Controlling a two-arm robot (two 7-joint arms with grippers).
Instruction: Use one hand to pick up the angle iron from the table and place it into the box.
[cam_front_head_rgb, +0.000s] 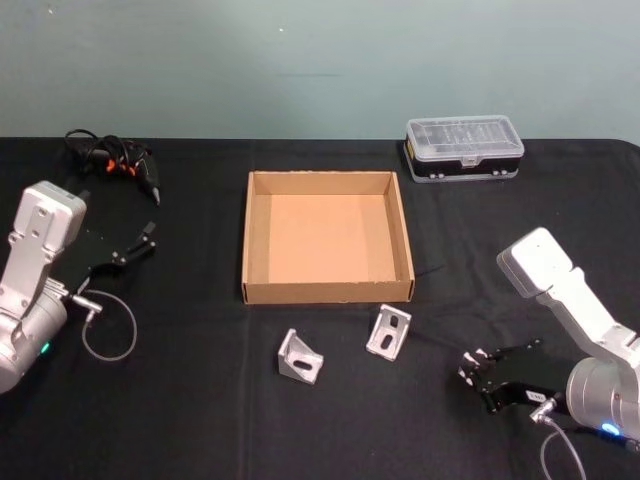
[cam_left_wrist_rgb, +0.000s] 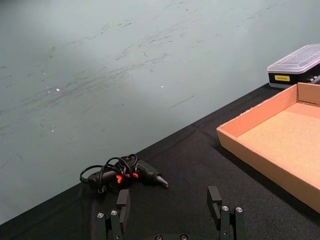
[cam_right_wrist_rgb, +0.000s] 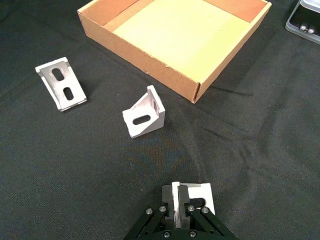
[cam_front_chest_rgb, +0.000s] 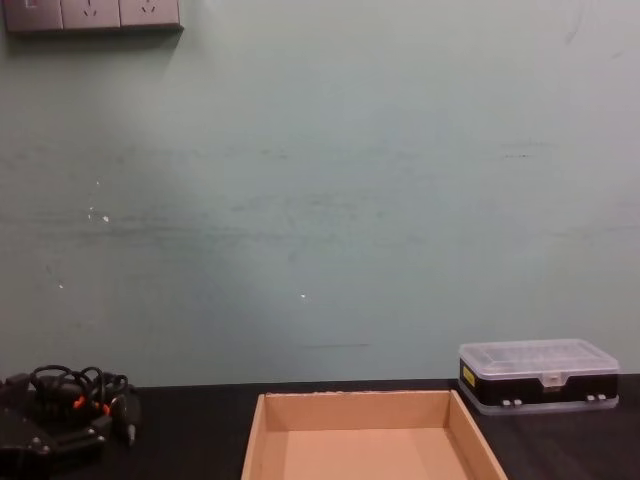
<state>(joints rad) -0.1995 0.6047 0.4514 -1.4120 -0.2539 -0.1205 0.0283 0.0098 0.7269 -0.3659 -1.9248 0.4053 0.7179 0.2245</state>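
Angle iron (cam_right_wrist_rgb: 200, 196), a small slotted metal bracket judged rigid, light and slick, is pinched by one flat flange in the closed right gripper (cam_right_wrist_rgb: 176, 197) over the black table (cam_right_wrist_rgb: 75, 165), near the front right corner of the cardboard box (cam_right_wrist_rgb: 145, 57); the left gripper (cam_left_wrist_rgb: 169, 202) idles open at far left.

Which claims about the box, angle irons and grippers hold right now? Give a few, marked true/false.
1. The box is empty. True.
2. Two angle irons lie loose on the table in front of the box. True.
3. The right gripper holds nothing. False: it is shut on a third angle iron, near the table's front right.
4. The left gripper is shut. False: its fingers are wide apart, and it sits left of the box.
5. The case sits inside the box. False: it stands on the table beyond the box's far right corner.
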